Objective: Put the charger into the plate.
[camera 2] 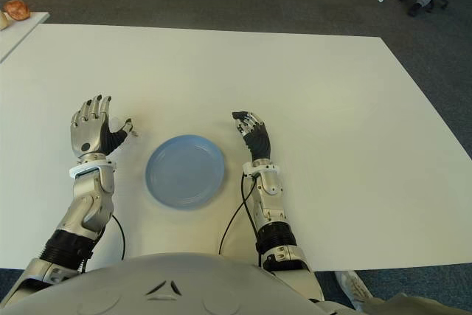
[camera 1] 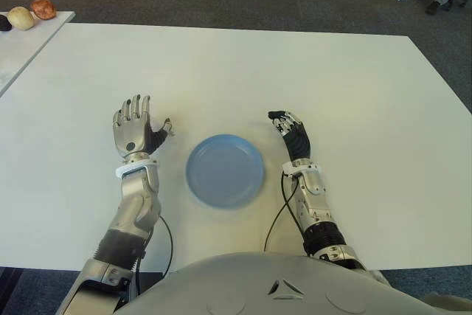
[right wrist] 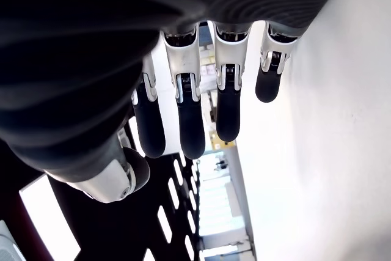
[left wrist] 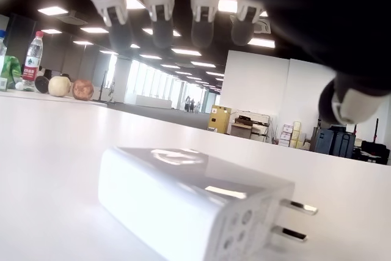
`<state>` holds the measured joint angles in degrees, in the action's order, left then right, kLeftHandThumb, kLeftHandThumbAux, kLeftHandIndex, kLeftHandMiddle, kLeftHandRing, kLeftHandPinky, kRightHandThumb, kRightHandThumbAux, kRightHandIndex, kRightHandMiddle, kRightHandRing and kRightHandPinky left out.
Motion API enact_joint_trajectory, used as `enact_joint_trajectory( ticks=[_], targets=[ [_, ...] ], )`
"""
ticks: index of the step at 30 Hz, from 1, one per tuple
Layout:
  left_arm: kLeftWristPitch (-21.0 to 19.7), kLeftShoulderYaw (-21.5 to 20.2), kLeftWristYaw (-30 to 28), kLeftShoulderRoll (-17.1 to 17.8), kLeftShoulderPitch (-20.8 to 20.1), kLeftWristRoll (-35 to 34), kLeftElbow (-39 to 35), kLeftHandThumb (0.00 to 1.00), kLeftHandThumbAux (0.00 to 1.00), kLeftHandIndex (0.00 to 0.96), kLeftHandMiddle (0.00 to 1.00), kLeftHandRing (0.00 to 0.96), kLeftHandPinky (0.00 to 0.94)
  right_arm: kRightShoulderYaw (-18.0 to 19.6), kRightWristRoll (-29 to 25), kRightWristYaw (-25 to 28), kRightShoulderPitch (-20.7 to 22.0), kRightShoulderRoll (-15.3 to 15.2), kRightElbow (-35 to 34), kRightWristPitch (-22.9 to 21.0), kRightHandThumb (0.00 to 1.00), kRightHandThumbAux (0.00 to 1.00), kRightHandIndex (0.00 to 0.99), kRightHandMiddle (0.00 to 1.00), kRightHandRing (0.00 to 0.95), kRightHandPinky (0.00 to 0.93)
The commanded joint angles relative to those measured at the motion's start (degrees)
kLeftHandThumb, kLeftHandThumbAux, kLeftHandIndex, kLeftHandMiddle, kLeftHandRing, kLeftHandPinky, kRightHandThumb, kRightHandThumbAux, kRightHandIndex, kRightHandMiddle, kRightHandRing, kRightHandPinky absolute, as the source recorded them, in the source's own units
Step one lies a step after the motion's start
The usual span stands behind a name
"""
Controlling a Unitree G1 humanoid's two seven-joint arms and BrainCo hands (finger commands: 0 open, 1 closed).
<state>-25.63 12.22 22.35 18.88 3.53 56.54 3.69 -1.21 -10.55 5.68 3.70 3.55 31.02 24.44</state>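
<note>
Charger: a white charger (left wrist: 195, 203) lay flat on the worktop (camera 1: 243, 71) under the left hand, prongs out to one side; only the left wrist view showed it, since the hand covered it in both eye views.
Plate: the blue plate (camera 1: 224, 170) sat between the two hands, with nothing in it.
Left hand: the left hand (camera 1: 135, 129) was over the charger, left of the plate, fingers (left wrist: 156, 7) spread and reaching forward above the charger, thumb off to the side; it gripped nothing, and no finger showed touching the charger.
Right hand: the right hand (camera 1: 292, 132) showed just right of the plate, fingers loosely extended, holding nothing.
Done: judging from this, only the approach was made; the left hand was placed over the charger.
Left to do: closing on the charger, lifting it, carrying it right to the plate and letting go, which is nearly the whole task.
Side table: a few round fruits (camera 1: 33, 11) lay on it, close together.
</note>
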Motion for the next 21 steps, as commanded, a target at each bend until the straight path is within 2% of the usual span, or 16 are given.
enact_joint_trajectory(
  ticks=[1,21],
  targets=[
    [0.85,-0.46,-0.92,1.05,-0.46,-1.57,2.18,0.179,0.376,0.000,0.000,0.000,0.000,0.33,-0.02,-0.34,-3.97,2.96,4.13,-3.14,0.000,0.679,0.356,0.341,0.245,0.134],
    [1.92,-0.04,-0.47,1.58,-1.48,-4.73,8.06,0.175,0.361,0.000,0.000,0.000,0.000,0.40,0.14,-0.92,-4.02,2.89,3.68,-3.85,0.000,0.663,0.357,0.340,0.238,0.143]
  ],
)
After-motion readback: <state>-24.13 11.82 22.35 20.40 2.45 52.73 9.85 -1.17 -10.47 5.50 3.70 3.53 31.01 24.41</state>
